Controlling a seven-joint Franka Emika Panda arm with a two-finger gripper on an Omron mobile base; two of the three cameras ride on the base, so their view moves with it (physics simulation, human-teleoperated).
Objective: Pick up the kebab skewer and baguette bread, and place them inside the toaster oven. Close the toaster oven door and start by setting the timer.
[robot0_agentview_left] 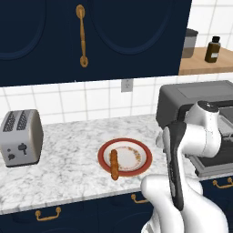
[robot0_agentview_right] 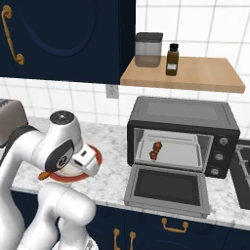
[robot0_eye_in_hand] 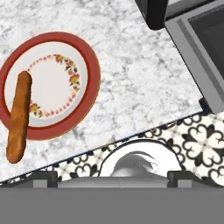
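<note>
A white marbled counter (robot0_agentview_left: 68,164) is set beneath dark navy cabinets, backed by white wall tiles. On it, toward the left, a silver two-slot toaster (robot0_agentview_left: 20,138) is seen. Near the middle, a red-rimmed plate (robot0_agentview_left: 141,152) with a floral ring is laid; the baguette bread (robot0_agentview_left: 113,164) is rested across its left side, one end projecting past the rim toward the counter's front edge. In the hand view the same loaf (robot0_eye_in_hand: 18,117) is shown lying on the plate (robot0_eye_in_hand: 83,74), its lower end overhanging onto the marble.

To the right, the toaster oven (robot0_agentview_right: 185,114) is stood on the counter, with the toaster oven door (robot0_agentview_right: 168,188) dropped fully open and lying nearly flat. Inside, a pale tray (robot0_agentview_right: 180,156) is fitted, and the kebab skewer (robot0_agentview_right: 156,150) is found on its left part. Three round knobs are ranged down the oven's right panel.

Above the oven, a wooden shelf (robot0_agentview_right: 205,75) is mounted, on which a grey lidded canister (robot0_agentview_right: 148,49) and a dark brown bottle (robot0_agentview_right: 172,59) are placed beside each other.

The pincer (robot0_eye_in_hand: 112,175) is held over the counter's front edge, between plate and open door; its fingers are spread wide apart, with nothing between them.
</note>
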